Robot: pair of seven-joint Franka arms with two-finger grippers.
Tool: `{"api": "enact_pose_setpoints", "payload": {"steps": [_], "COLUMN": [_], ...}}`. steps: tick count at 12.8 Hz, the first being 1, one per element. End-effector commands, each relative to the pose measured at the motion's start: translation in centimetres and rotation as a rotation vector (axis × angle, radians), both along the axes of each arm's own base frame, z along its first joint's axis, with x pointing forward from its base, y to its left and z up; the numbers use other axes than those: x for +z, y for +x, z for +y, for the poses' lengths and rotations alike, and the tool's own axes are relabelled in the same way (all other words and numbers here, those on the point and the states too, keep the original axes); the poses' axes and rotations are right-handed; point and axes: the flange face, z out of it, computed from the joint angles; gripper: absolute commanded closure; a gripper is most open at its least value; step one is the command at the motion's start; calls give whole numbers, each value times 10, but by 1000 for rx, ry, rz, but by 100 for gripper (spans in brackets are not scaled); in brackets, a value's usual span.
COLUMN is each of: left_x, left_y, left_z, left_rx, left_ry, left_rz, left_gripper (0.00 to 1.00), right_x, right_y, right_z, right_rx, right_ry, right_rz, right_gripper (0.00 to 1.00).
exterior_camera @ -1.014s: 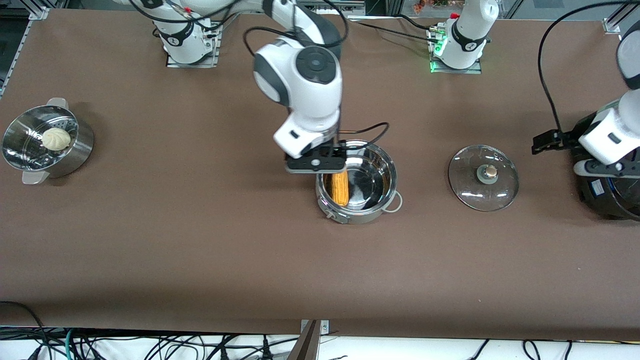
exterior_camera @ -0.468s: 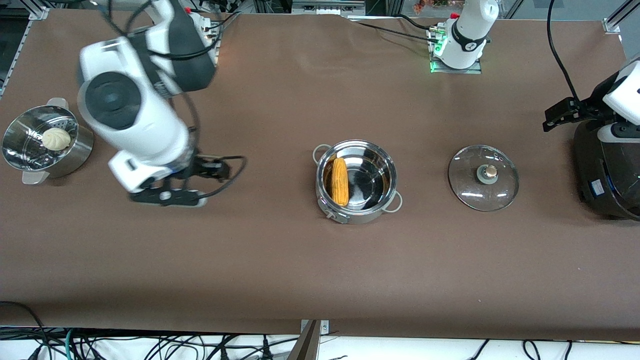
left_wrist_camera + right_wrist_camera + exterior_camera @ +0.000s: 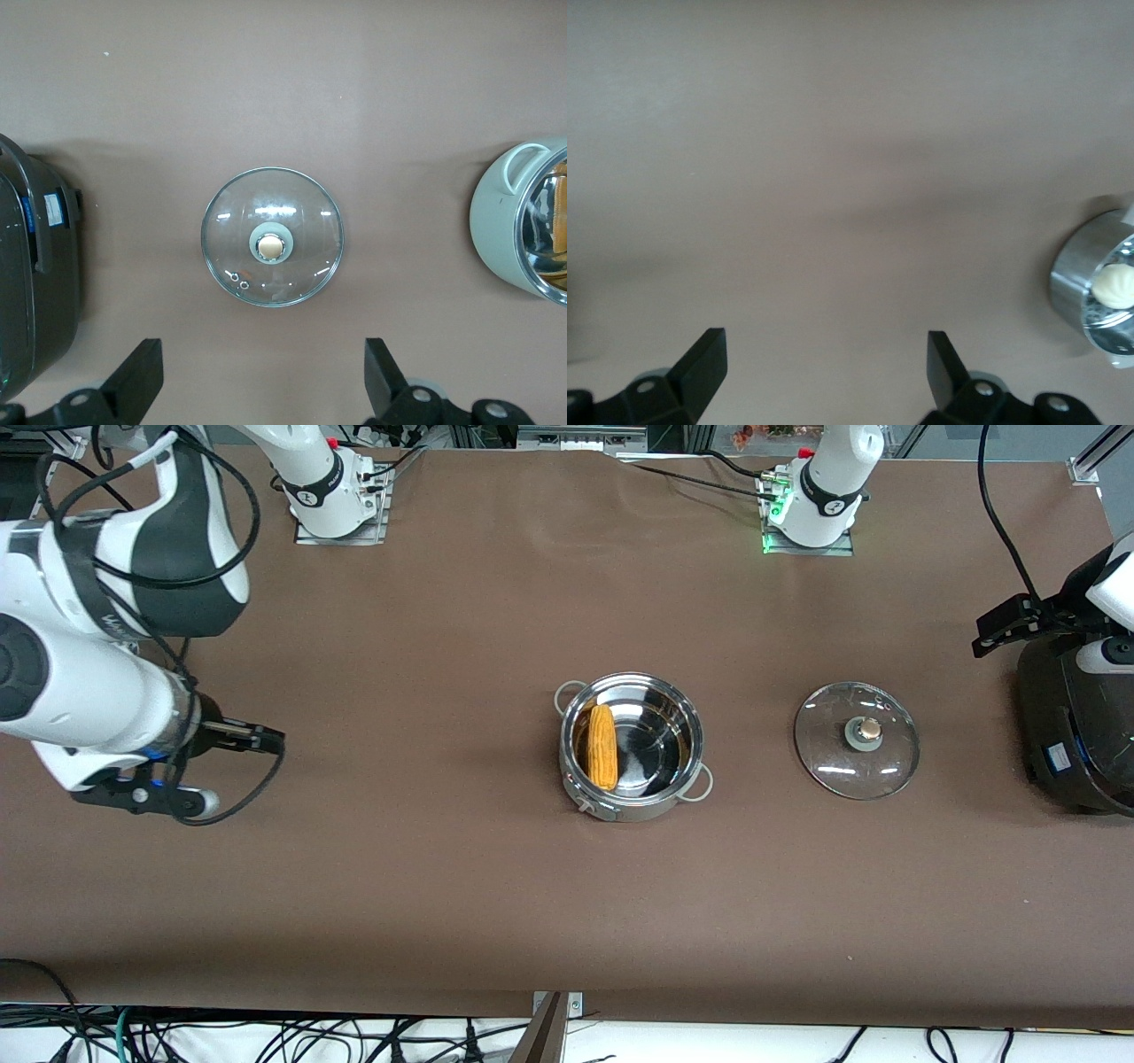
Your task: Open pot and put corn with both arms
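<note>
The steel pot (image 3: 631, 748) stands open at the middle of the table, and the yellow-orange corn (image 3: 602, 747) lies inside it against the wall toward the right arm's end. The glass lid (image 3: 856, 740) with its tan knob (image 3: 872, 730) lies flat on the table beside the pot, toward the left arm's end. It also shows in the left wrist view (image 3: 272, 236), with the pot (image 3: 523, 230) at that view's edge. My left gripper (image 3: 263, 376) is open and empty, high by the black cooker. My right gripper (image 3: 824, 363) is open and empty over bare table toward the right arm's end.
The big black cooker (image 3: 1076, 726) stands at the left arm's end of the table, and shows in the left wrist view (image 3: 35, 283). The steamer bowl (image 3: 1090, 292) with the white bun (image 3: 1114, 285) shows in the right wrist view; the right arm (image 3: 80, 691) hides it in the front view.
My right gripper has left the pot and swung to the right arm's end of the table; the corn stays in the pot. My left arm has drawn back a little higher by the cooker.
</note>
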Motion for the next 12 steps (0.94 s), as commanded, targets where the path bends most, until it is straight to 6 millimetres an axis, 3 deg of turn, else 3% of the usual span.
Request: {"api": "enact_pose_setpoints", "payload": {"steps": [1, 5, 10, 12], "left_x": [8, 4, 2, 2], "left_y": [-2, -3, -3, -3], "left_z": [-1, 3, 5, 7], "left_rx": [3, 16, 20, 23], "left_ry": [-6, -6, -6, -6], "left_rz": [5, 28, 31, 34], "left_gripper": [0, 0, 0, 0], "right_x": [26, 45, 37, 39], "right_y": [-11, -23, -62, -83], "right_z": [-29, -101, -113, -132], "right_rx": [-27, -17, 36, 16], "right_ry": [-3, 105, 162, 178], "right_rz": [-3, 19, -98, -110], "right_gripper": [0, 0, 0, 0]}}
